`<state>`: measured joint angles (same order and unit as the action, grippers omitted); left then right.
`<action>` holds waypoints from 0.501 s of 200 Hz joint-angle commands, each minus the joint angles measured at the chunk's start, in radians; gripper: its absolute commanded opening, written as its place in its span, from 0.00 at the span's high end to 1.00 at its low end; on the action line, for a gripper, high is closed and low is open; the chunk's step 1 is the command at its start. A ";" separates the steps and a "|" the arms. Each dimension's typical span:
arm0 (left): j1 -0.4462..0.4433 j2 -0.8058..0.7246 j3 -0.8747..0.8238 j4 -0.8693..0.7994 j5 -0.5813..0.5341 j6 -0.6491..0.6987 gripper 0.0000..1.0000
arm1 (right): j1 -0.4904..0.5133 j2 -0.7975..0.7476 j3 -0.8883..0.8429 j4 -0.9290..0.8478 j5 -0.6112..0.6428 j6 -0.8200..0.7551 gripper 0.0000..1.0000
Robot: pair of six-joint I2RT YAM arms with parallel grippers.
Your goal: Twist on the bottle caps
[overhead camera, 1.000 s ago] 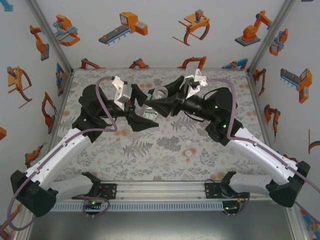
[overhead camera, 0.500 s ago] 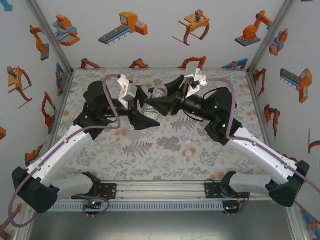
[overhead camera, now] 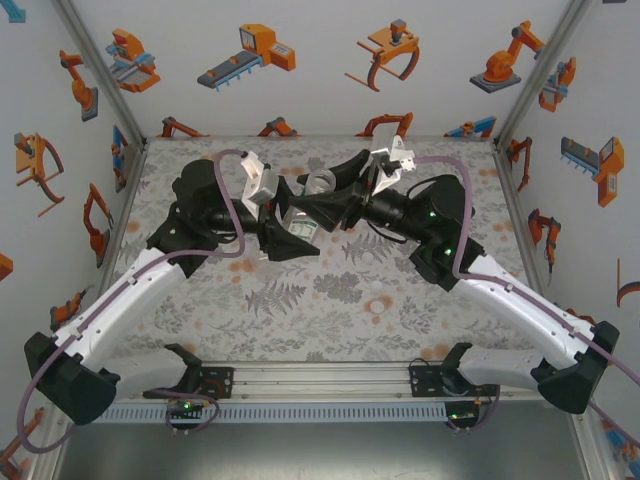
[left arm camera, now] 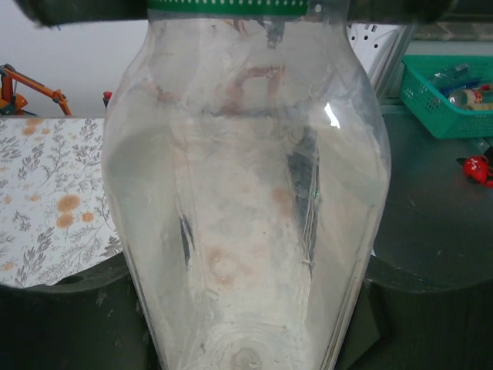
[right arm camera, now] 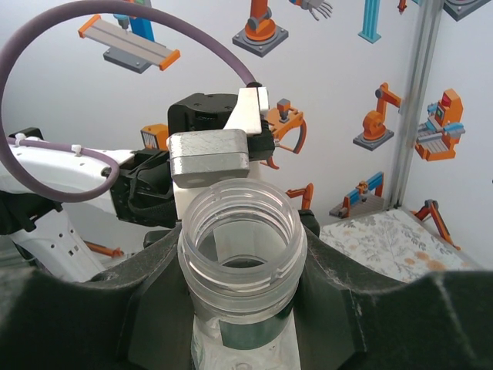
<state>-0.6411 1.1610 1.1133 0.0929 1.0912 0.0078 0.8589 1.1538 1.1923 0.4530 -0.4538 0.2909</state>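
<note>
at the upper centre of the top view, the green-labelled bottle (overhead camera: 303, 229) hangs uncapped, clenched by the right gripper (right arm camera: 240, 297) at its neck and the left gripper (left arm camera: 246, 331) round its body; best free one grip only once the other holds firm

A grey floral cloth (overhead camera: 300, 320) with orange blotches is spread between white walls (overhead camera: 320, 100) printed with orange robot pictures, which are framed by aluminium posts (overhead camera: 100, 70). An aluminium rail (overhead camera: 320, 380) is fixed along the cloth's near edge. In the left wrist view, a green basket (left arm camera: 454, 100) is seen on a dark surface, with a small red object (left arm camera: 479, 168) near it.
</note>
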 commanded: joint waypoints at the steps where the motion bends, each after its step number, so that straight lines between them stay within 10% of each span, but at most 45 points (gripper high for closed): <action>1: -0.004 -0.002 0.029 -0.015 0.018 0.021 0.58 | -0.003 -0.005 0.007 0.038 0.017 -0.007 0.81; 34: 0.028 -0.018 0.027 -0.040 -0.027 0.022 0.75 | -0.003 -0.025 0.014 -0.036 0.080 -0.034 0.24; 66: 0.130 -0.031 0.010 0.029 -0.042 -0.106 1.00 | -0.003 -0.065 0.010 -0.117 0.138 -0.072 0.21; 100: 0.216 -0.023 0.077 -0.155 -0.040 -0.090 1.00 | -0.003 -0.094 0.001 -0.201 0.209 -0.079 0.21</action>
<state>-0.4629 1.1515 1.1217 0.0513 1.0458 -0.0711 0.8581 1.0966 1.1923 0.3199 -0.3252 0.2356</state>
